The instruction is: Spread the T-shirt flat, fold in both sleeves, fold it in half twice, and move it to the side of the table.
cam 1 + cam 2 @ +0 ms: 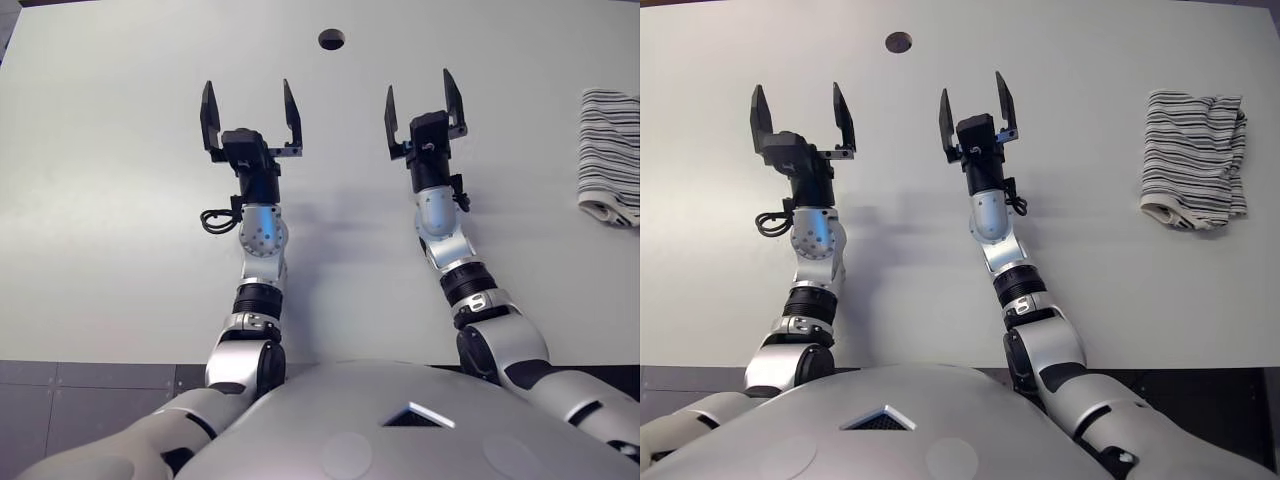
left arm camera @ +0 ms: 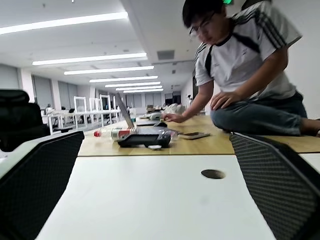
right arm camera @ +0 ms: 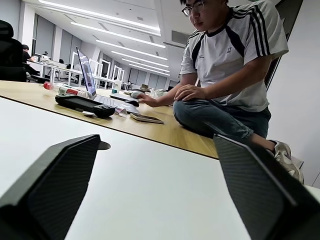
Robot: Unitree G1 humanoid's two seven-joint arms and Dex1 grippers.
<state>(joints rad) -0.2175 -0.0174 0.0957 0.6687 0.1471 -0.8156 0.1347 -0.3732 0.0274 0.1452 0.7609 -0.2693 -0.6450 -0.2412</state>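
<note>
White table [image 1: 1090, 300] carries the striped T-shirt [image 1: 1195, 158] as a folded bundle near its edge at 3 o'clock, with its long axis running roughly 12 to 6. The bundle lies at 3 o'clock from the right hand [image 1: 972, 100], well apart from it, and farther still from the left hand [image 1: 798, 100], so the right arm is the nearer. Both forearms stretch toward 12 o'clock, side by side, each hand spread wide and holding nothing. By this layout, the shirt looks already folded and set aside. A small dark hole [image 1: 899, 42] sits at 12 o'clock.
</note>
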